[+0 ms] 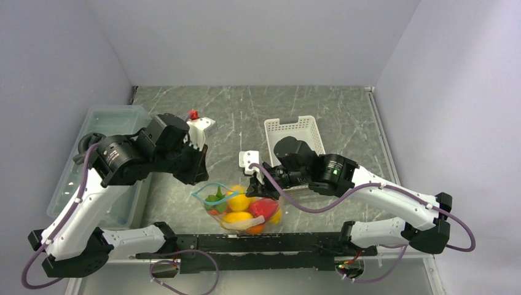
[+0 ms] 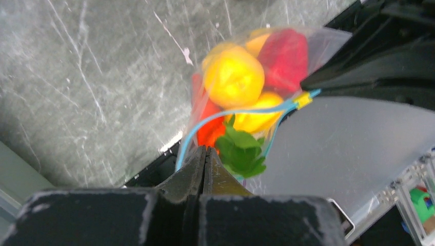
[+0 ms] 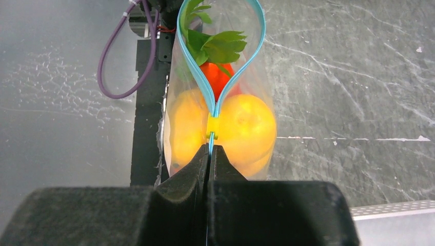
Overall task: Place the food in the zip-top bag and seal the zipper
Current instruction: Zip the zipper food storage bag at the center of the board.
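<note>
The clear zip-top bag [image 1: 242,209] hangs from my right gripper just above the table's near edge. The food is inside it: yellow fruits [image 1: 238,201], a red pepper [image 1: 264,208] and a green leafy piece [image 2: 241,148]. My left gripper [image 2: 205,149] is shut on nothing, clear of the bag's mouth. My right gripper [image 3: 210,148] is shut on the teal zipper [image 3: 197,77], just behind its yellow slider [image 3: 212,125]. Beyond the slider the zipper's two sides gape apart in a loop, with the leaf and an orange-red piece [image 3: 215,77] showing through it.
A white perforated basket [image 1: 293,132] stands behind the right arm. A translucent bin [image 1: 104,160] lies along the left wall under the left arm. A small red and white object [image 1: 195,117] sits behind the left wrist. The black rail [image 1: 258,243] runs below the bag.
</note>
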